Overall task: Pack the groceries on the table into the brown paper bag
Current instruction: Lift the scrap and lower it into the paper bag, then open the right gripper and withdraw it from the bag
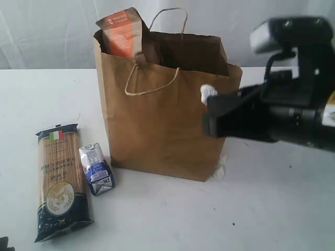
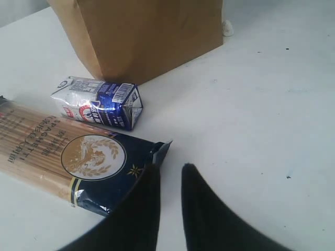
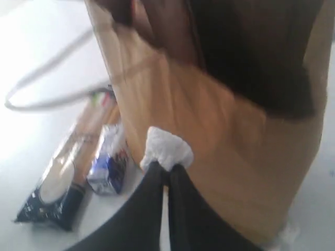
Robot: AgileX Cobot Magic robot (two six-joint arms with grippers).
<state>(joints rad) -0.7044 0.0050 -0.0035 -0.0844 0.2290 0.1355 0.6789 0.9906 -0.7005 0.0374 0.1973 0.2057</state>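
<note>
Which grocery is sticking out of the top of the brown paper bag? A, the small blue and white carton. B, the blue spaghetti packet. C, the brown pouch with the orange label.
C: the brown pouch with orange label pokes out of the brown paper bag, while the blue spaghetti packet and small blue-white carton lie on the table.

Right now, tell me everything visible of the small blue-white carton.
The small blue-white carton lies on its side on the white table, between the blue spaghetti packet and the base of the brown paper bag. It looks like glossy card, slightly dented, silvery-white at one end and dark blue with a barcode at the other. It sits close to both neighbours, though contact cannot be told.
</note>
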